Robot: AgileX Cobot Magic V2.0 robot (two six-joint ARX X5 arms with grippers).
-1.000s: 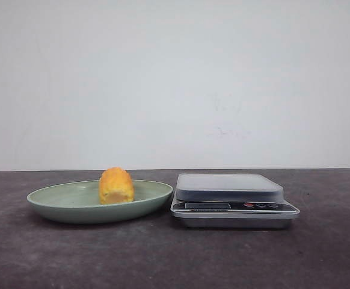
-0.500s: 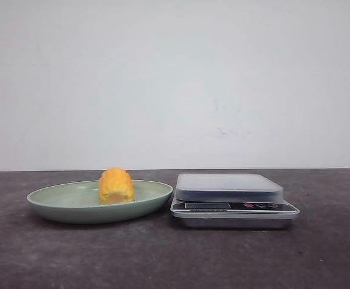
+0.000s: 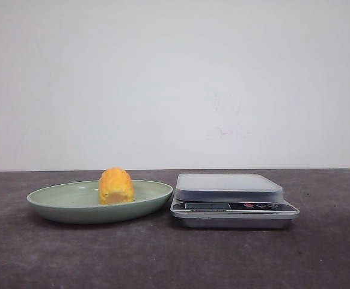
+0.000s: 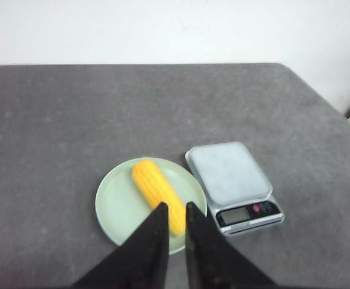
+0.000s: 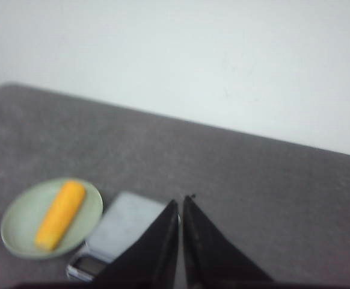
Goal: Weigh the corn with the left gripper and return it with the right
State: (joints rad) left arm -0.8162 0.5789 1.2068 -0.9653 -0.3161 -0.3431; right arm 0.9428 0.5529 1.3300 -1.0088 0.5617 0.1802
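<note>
The left gripper (image 4: 175, 211) hangs high above the table (image 4: 55, 120) with its two black fingers (image 4: 158, 224) drawn nearly together, only a thin slit between the tips, and nothing held. The right gripper (image 5: 180, 208) is likewise up in the air, its fingers (image 5: 194, 229) almost touching and empty.

In the left wrist view the corn (image 4: 158, 194) shows just past the left fingertips, a yellow-orange cob lying flat in the green plate (image 4: 118, 208) and running from about 11 o'clock to 5 o'clock across it.

In the front view the corn (image 3: 116, 186) sits near the middle of the plate (image 3: 61, 201), its paler cut end facing the camera. At 3 o'clock from the plate, just beside its rim, stands a kitchen scale (image 3: 232, 200) with a bare grey platform, a small display and red buttons on its front edge. The right wrist view shows the same corn (image 5: 59, 215), plate (image 5: 18, 226) and scale (image 5: 118, 232), blurred.
</note>
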